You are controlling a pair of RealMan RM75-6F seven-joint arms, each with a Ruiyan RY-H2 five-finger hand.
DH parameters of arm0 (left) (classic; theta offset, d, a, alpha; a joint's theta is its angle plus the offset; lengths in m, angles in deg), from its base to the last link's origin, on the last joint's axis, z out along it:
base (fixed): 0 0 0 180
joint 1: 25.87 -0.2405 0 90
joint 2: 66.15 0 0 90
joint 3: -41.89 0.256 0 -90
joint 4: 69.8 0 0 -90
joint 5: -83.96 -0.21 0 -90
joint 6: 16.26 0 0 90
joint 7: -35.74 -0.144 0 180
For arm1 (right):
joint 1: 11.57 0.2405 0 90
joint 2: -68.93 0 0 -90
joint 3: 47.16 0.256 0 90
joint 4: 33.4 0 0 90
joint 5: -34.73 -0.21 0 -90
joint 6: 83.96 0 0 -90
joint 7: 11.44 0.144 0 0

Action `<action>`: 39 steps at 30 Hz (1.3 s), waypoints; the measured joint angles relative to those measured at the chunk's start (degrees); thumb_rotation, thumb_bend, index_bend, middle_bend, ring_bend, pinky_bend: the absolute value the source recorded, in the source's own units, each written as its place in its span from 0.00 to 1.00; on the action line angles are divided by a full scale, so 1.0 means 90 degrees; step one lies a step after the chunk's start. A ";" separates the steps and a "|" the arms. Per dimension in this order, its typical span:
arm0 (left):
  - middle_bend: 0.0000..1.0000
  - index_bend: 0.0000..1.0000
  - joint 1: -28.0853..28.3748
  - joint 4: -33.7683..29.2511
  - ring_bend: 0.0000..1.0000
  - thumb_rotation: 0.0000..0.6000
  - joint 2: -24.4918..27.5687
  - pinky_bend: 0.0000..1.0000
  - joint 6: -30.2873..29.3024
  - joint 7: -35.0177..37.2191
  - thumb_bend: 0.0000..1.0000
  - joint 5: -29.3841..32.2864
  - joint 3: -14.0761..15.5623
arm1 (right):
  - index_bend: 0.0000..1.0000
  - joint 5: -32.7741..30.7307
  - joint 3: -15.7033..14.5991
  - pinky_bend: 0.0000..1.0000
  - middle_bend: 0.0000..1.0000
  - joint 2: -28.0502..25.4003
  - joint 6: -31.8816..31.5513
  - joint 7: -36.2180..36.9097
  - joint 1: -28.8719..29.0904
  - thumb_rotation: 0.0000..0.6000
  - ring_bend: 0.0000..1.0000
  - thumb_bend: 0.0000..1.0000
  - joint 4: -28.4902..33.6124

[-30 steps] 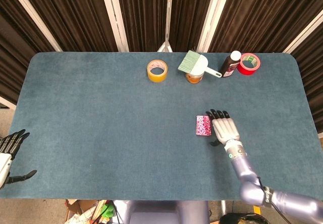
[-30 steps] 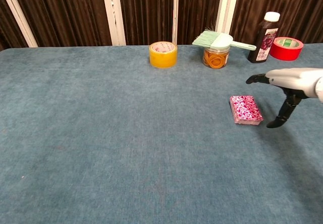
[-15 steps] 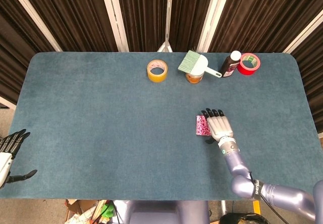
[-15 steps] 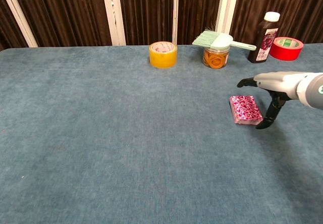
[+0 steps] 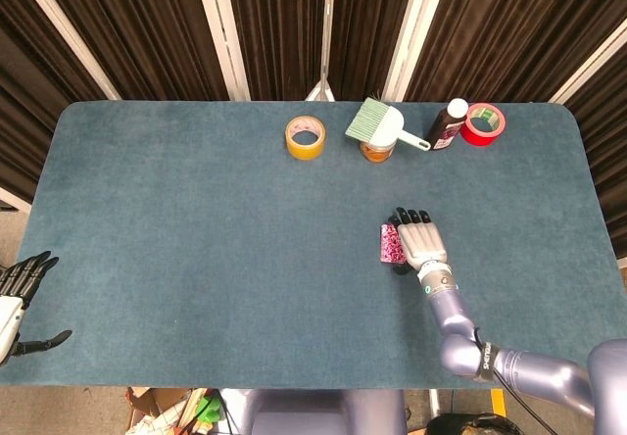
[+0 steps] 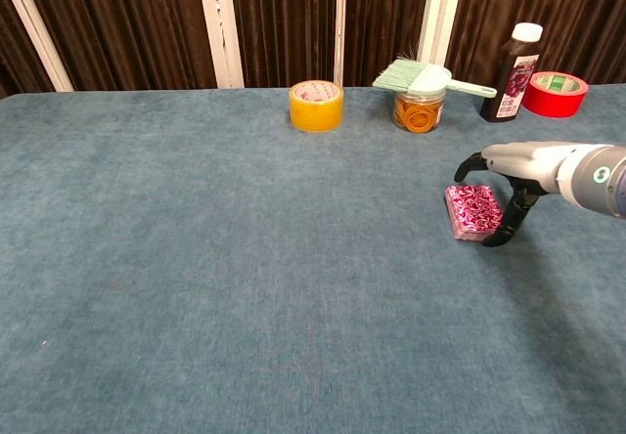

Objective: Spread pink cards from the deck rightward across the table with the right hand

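The pink patterned deck [image 5: 390,246] [image 6: 472,209] lies flat on the blue table [image 5: 196,239], right of centre. My right hand [image 5: 419,243] [image 6: 514,165] reaches over the deck's right half with its fingers spread and arched downward. In the chest view its thumb hangs by the deck's right front corner; I cannot tell whether it touches. It holds nothing. In the head view the hand hides the deck's right side. My left hand [image 5: 18,293] hangs off the table's left front corner, fingers apart and empty.
Along the far edge stand a yellow tape roll [image 5: 306,137] [image 6: 316,105], a green brush [image 5: 377,121] [image 6: 421,75] lying on an amber jar [image 6: 416,113], a dark bottle [image 5: 449,123] [image 6: 514,60] and a red tape roll [image 5: 483,123] [image 6: 556,92].
My right hand has slid left, from beside the deck to over its right half, with the thumb coming in against the deck's corner. The deck and left hand have not moved.
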 measured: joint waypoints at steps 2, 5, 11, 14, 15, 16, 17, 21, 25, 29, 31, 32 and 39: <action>0.00 0.00 0.0000 -0.0001 0.00 1.00 0.0002 0.00 0.0000 0.0000 0.00 -0.0006 0.0006 | 0.20 -0.0020 -0.0015 0.00 0.00 0.0013 -0.0009 -0.0001 0.0025 1.00 0.00 0.23 -0.0032; 0.00 0.00 0.0000 0.0000 0.00 1.00 0.0004 0.00 0.0001 0.0002 0.00 -0.0006 0.0010 | 0.20 -0.0044 -0.0028 0.00 0.00 0.0026 -0.0034 0.0010 0.0050 1.00 0.00 0.24 -0.0079; 0.00 0.00 0.0002 0.0000 0.00 1.00 0.0003 0.00 0.0001 0.0001 0.00 -0.0012 0.0017 | 0.21 -0.0112 -0.0061 0.00 0.00 -0.0006 -0.0046 0.0038 0.0089 1.00 0.00 0.27 -0.0093; 0.00 0.00 0.0002 -0.0001 0.00 1.00 0.0000 0.00 -0.0002 -0.0007 0.00 -0.0020 0.0021 | 0.22 -0.0132 -0.0076 0.00 0.00 -0.0008 -0.0042 0.0054 0.0100 1.00 0.00 0.29 -0.0094; 0.00 0.00 0.0002 -0.0001 0.00 1.00 -0.0001 0.00 -0.0003 -0.0009 0.00 -0.0021 0.0021 | 0.23 -0.0142 -0.0080 0.00 0.00 -0.0005 -0.0040 0.0058 0.0103 1.00 0.00 0.29 -0.0098; 0.00 0.00 0.0002 0.0000 0.00 1.00 -0.0003 0.00 -0.0005 -0.0015 0.00 -0.0022 0.0021 | 0.23 -0.0156 -0.0087 0.00 0.00 -0.0001 -0.0037 0.0062 0.0108 1.00 0.00 0.29 -0.0106; 0.00 0.00 0.0002 0.0002 0.00 1.00 -0.0004 0.00 -0.0008 -0.0018 0.00 -0.0024 0.0023 | 0.23 -0.0171 -0.0096 0.00 0.00 0.0005 -0.0035 0.0068 0.0116 1.00 0.00 0.29 -0.0121; 0.00 0.00 0.0001 0.0005 0.00 1.00 -0.0005 0.00 -0.0009 -0.0022 0.00 -0.0027 0.0027 | 0.23 -0.0208 -0.0137 0.00 0.00 0.0014 -0.0032 0.0060 0.0142 1.00 0.00 0.29 -0.0160; 0.00 0.00 0.0001 0.0010 0.00 1.00 -0.0005 0.00 -0.0014 -0.0020 0.00 -0.0026 0.0028 | 0.23 -0.0265 -0.0155 0.00 0.00 0.0020 -0.0041 0.0055 0.0165 1.00 0.00 0.29 -0.0188; 0.00 0.00 0.0001 0.0012 0.00 1.00 -0.0005 0.00 -0.0014 -0.0020 0.00 -0.0028 0.0031 | 0.31 -0.0300 -0.0182 0.00 0.01 0.0023 -0.0041 0.0053 0.0190 1.00 0.00 0.30 -0.0198; 0.00 0.00 0.0003 0.0009 0.00 1.00 -0.0004 0.00 -0.0013 -0.0019 0.00 -0.0027 0.0032 | 0.39 -0.0305 -0.0190 0.00 0.05 0.0024 -0.0048 0.0055 0.0199 1.00 0.00 0.30 -0.0200; 0.00 0.00 0.0003 0.0009 0.00 1.00 -0.0003 0.00 -0.0013 -0.0018 0.00 -0.0025 0.0031 | 0.44 -0.0312 -0.0194 0.00 0.07 0.0024 -0.0051 0.0060 0.0202 1.00 0.00 0.31 -0.0198; 0.00 0.00 0.0004 0.0011 0.00 1.00 -0.0004 0.00 -0.0018 -0.0020 0.00 -0.0027 0.0033 | 0.59 -0.0188 -0.0199 0.00 0.20 0.0019 -0.0096 0.0156 0.0197 1.00 0.00 0.33 -0.0173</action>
